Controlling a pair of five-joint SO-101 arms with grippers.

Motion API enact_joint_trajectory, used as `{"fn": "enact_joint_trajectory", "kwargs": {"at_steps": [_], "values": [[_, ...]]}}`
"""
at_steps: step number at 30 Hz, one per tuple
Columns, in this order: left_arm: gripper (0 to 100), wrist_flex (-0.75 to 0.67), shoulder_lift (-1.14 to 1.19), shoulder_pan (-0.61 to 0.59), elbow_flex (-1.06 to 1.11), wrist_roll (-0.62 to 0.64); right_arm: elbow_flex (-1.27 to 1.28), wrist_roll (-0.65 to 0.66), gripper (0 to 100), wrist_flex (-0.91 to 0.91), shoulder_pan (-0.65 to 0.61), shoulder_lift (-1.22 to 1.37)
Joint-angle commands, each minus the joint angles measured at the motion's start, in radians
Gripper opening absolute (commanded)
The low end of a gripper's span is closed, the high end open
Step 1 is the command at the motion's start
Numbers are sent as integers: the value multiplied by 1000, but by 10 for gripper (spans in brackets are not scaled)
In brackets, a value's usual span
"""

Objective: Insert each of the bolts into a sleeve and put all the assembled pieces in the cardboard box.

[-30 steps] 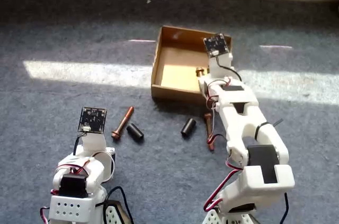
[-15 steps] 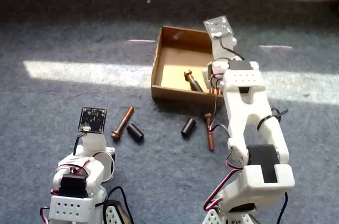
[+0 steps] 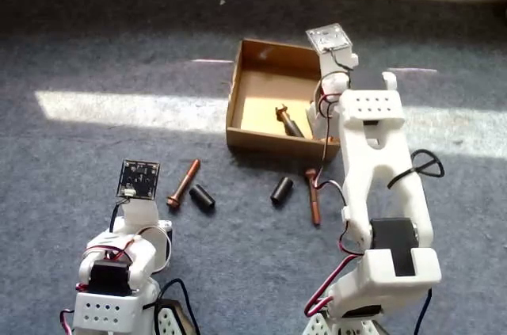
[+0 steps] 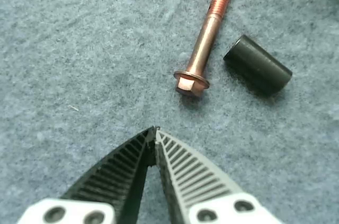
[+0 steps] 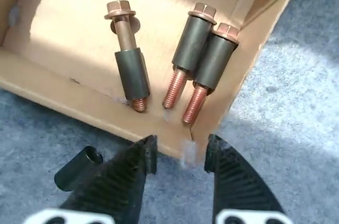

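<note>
The cardboard box [image 3: 245, 89] sits mid-table, and in the right wrist view its near wall [image 5: 79, 94] shows. Three assembled bolt-and-sleeve pieces lie inside: one apart [image 5: 130, 60] and two side by side [image 5: 190, 41] [image 5: 212, 60] against the wall. My right gripper [image 5: 181, 152] hangs open and empty above the box's near corner. A loose black sleeve [image 5: 79, 168] lies just outside the box. My left gripper [image 4: 155, 131] is shut and empty, a short way from a copper bolt [image 4: 204, 44] and a black sleeve [image 4: 258, 65] lying next to it.
On the grey carpet in front of the box lie a second loose bolt [image 3: 314, 196] and sleeve [image 3: 281, 190], beside the right arm. The other bolt [image 3: 183, 183] and sleeve [image 3: 201, 197] lie ahead of the left arm. A sunlit strip crosses the floor.
The right arm has lifted and drawn back from the box, leaving an assembled piece lying inside it. The left arm has not moved.
</note>
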Motion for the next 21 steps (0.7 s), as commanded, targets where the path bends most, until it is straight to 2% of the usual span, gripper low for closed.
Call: {"fn": "enact_joint_trajectory", "kwargs": {"at_steps": [1,8,13,21], "values": [[10,5,-31,-10,21,-6,-13,11,146,31,-4,-171],[10,5,-31,-10,21,-6,228,5,146,33,-79,-461],[10,5,-31,-10,21,-6,387,-21,146,35,-165,-553],[10,5,-31,-10,21,-6,475,-463,146,7,-314,-556]]}}
